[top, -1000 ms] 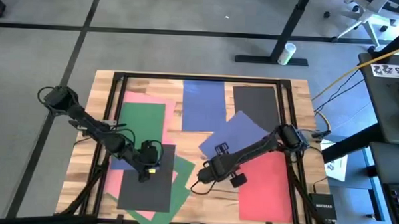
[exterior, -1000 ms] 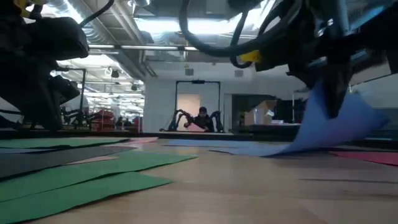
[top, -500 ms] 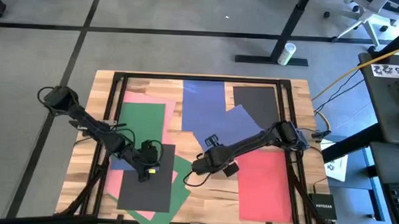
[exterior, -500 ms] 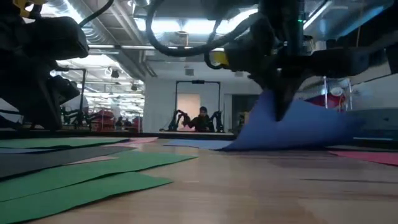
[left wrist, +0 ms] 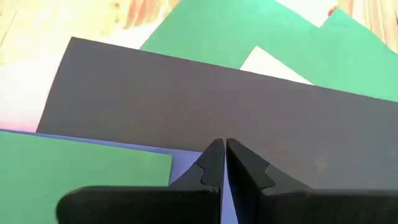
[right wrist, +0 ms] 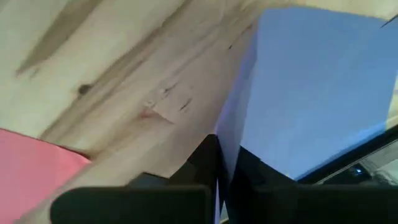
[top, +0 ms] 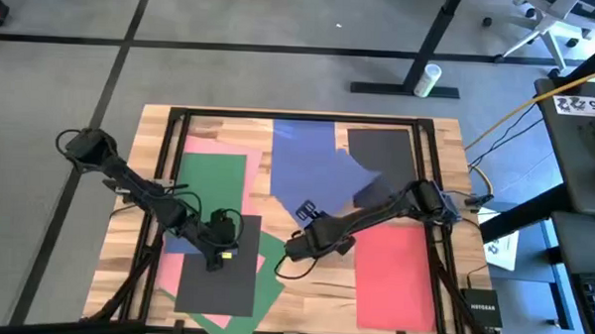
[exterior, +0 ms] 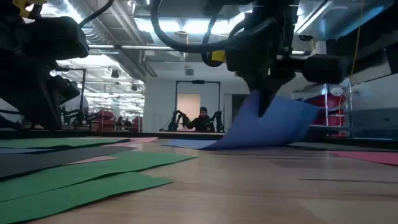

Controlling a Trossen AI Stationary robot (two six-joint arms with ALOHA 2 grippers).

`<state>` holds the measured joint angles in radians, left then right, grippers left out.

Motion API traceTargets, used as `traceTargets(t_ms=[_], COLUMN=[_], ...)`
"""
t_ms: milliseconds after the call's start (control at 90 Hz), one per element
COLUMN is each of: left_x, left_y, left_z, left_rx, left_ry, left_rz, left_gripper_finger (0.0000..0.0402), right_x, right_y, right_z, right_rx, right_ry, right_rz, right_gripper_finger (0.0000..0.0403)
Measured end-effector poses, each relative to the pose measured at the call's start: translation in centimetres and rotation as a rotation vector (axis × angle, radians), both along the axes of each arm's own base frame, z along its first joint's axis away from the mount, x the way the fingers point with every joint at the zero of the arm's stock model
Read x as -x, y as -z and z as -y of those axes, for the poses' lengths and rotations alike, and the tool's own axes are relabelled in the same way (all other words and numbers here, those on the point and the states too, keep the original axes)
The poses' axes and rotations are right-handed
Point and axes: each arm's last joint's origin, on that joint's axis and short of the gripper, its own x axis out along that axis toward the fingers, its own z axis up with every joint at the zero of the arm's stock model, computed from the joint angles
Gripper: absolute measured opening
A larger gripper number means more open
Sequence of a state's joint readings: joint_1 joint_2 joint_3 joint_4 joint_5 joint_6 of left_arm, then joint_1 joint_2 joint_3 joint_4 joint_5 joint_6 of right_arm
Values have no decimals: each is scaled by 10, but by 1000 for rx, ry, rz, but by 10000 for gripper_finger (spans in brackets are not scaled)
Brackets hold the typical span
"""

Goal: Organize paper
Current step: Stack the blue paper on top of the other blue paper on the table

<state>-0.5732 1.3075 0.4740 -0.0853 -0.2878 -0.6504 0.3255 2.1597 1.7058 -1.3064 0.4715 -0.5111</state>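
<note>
Wooden table (top: 303,296), scattered coloured paper (top: 213,179)

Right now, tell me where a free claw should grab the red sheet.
Pinch the red sheet at its left edge, coming from the table's middle: it lies flat, and that edge rests on bare wood, overlapped by nothing. The right claw is shut on the blue sheet beside it; the left claw sits over the black sheet.

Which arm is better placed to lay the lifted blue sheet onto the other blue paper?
The right. Its claw is shut on the blue sheet, beside the flat blue paper. The left claw hovers above the black sheet.
</note>
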Motion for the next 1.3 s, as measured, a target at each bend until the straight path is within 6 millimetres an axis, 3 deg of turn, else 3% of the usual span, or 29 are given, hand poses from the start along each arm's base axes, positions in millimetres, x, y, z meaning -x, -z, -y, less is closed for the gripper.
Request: traceTargets(t_ms=[467,722,1300], left_x=[0,0,0], left_y=[0,0,0], left_z=[0,0,0], left_rx=[-2,-2,-2], left_ry=[3,3,3], left_rz=[0,-1,0], left_gripper_finger=[0,0,0], right_x=[-1,-4,-11], right_y=[0,18,23], right_z=[8,20,23], right_rx=[9,36,194], right_ry=[-65,-39,-119], right_rz=[-55,-151,-109], right_gripper_finger=[0,0,0])
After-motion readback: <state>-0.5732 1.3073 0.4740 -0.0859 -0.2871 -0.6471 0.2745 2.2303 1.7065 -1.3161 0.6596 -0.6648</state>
